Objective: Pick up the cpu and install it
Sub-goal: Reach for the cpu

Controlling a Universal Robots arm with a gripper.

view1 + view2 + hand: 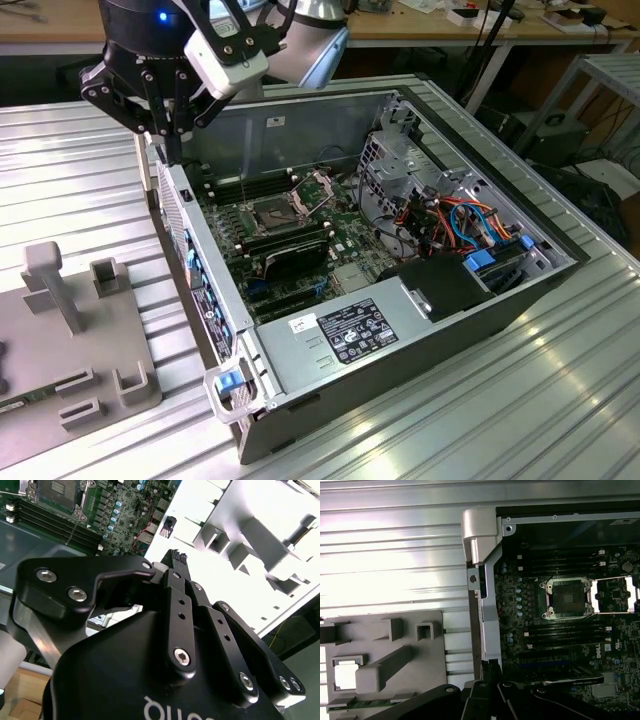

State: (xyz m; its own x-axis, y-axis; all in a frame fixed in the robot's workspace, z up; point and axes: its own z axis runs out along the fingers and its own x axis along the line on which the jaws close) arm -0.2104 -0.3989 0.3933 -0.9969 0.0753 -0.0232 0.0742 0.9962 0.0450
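I find the cpu [345,675] as a pale square seated in a framed pocket of the grey fixture plate [422,680], at the plate's edge farthest from the computer case [420,330]. It is overexposed in the first wrist view, so I cannot confirm its surface. The plate lies on the ribbed metal table [450,420], just beside the case's side wall.

The gripper [172,150] hangs above that wall near the case's rear corner, well apart from the cpu. Its fingers are drawn together at the tips, and I see nothing held between them.

Inside the case the socket [272,213] lies uncovered and dark, with its bracket [318,186] hinged up beside it.
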